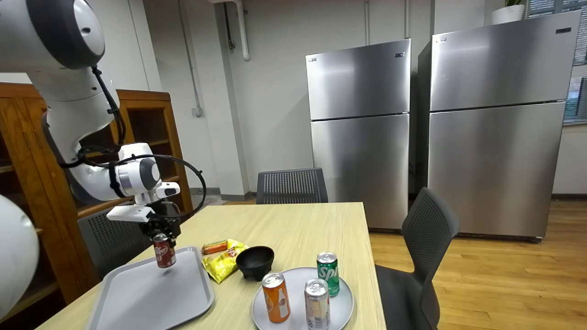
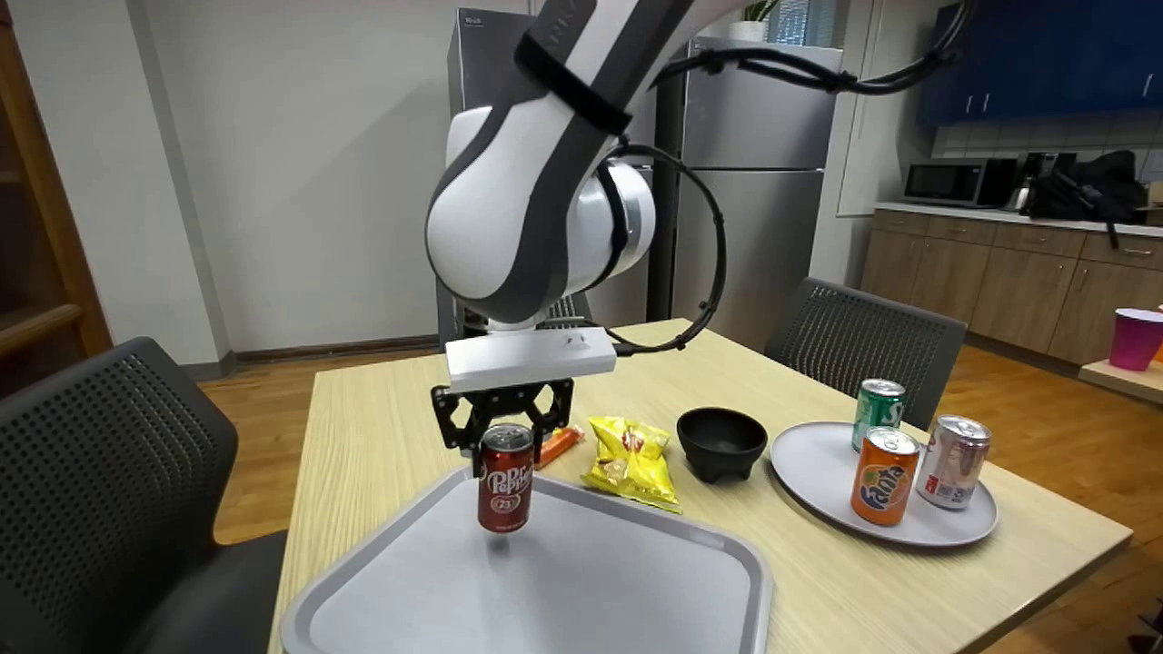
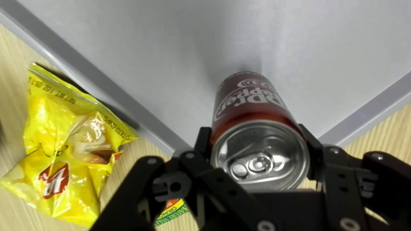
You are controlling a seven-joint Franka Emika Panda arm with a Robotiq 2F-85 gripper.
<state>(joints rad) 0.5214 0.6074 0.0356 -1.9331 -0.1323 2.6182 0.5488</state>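
A red Dr Pepper can (image 2: pixel 505 495) hangs upright over a grey tray (image 2: pixel 545 599), just inside one corner, grasped by its sides in the black gripper (image 3: pixel 256 144). Just beyond the tray's edge on the table (image 1: pixel 298 222) lie a yellow potato chip bag (image 2: pixel 630 459) and a wrapped bar (image 1: pixel 214 248); a black bowl (image 2: pixel 722 440) separates the bag from a round plate (image 2: pixel 811 454) near the table's edge, bearing an orange can (image 2: pixel 884 481), a green can (image 2: pixel 878 411) and a pale can (image 2: pixel 954 463)
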